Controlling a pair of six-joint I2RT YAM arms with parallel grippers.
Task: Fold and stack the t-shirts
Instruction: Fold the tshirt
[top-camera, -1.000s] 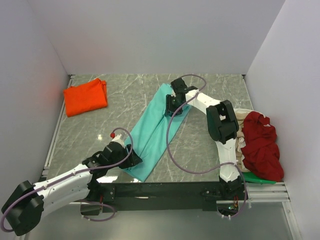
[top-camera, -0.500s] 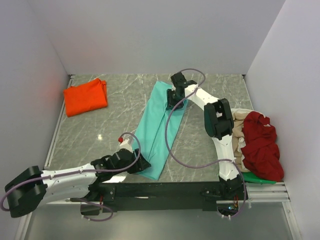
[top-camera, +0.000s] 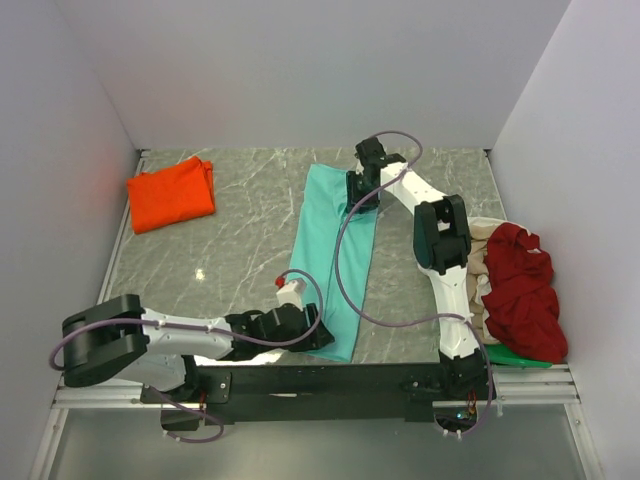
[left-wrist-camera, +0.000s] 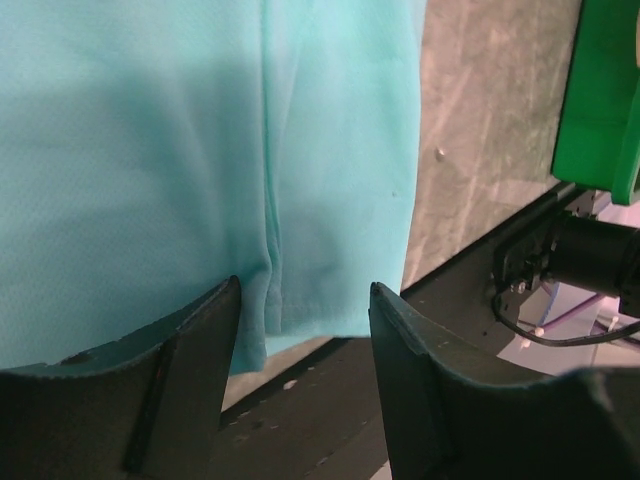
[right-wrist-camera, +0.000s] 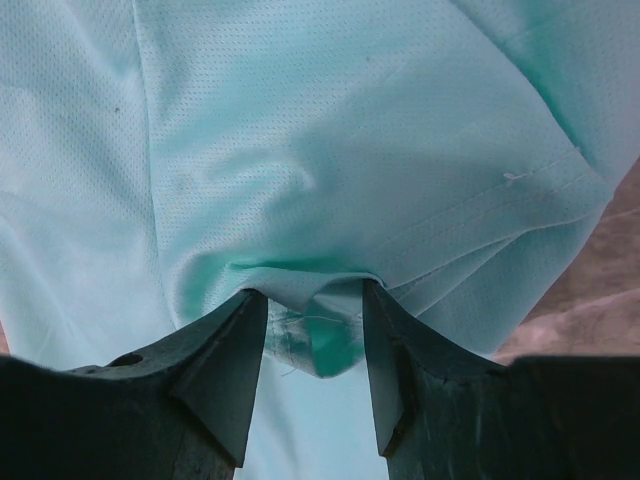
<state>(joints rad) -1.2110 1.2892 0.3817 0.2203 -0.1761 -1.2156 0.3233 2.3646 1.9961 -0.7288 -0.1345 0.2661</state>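
At the near edge of the table (top-camera: 230, 250), just left of centre, the left gripper (top-camera: 320, 338) sits low over the near end of the teal t-shirt (top-camera: 325, 260). Its fingers (left-wrist-camera: 190, 370) stand apart and straddle the hem corner, and the cloth between them lies flat with no pinch visible. At the right edge lies a heap: a dark red t-shirt (top-camera: 522, 290) on top, beige cloth (top-camera: 480, 298) beneath it, and a green edge (top-camera: 515, 357) showing at the near side. The teal t-shirt lies as a long narrow strip running from the near edge toward the far edge, near the table's middle. At its far end the right gripper (right-wrist-camera: 312, 300) is part open over the fabric, which puckers between the fingers. An orange t-shirt (top-camera: 170, 193) lies folded in the far left corner, well apart from the rest.
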